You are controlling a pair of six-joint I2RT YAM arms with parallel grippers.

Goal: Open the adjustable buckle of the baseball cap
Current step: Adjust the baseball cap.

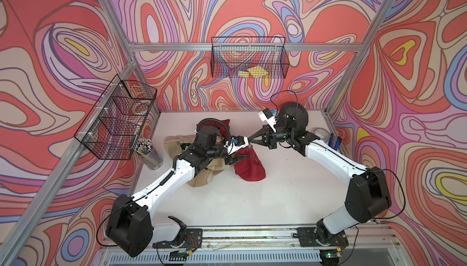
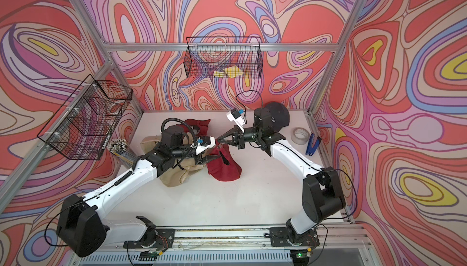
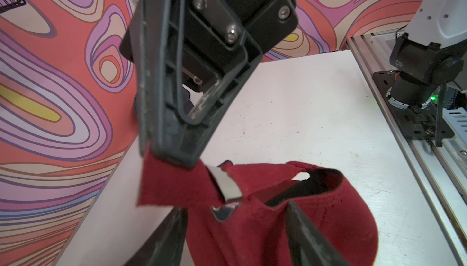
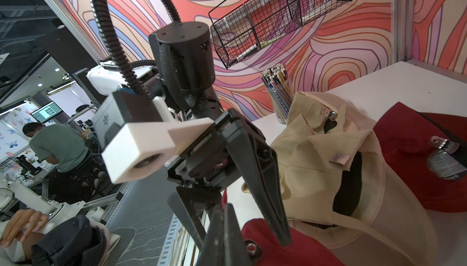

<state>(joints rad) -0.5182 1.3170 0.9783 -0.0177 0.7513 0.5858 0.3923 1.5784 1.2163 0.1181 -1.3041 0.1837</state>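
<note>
Dark red baseball cap (image 3: 252,232), silver buckle (image 3: 226,186) on its strap (image 3: 174,189), strap tip pinched in right tool (image 3: 174,156), left tool (image 2: 209,159) spread.

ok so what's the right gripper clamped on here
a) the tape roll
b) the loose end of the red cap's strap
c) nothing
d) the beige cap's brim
b: in the left wrist view the right gripper has its jaws shut on the free end of the strap of the red cap, just past the metal buckle.
</note>
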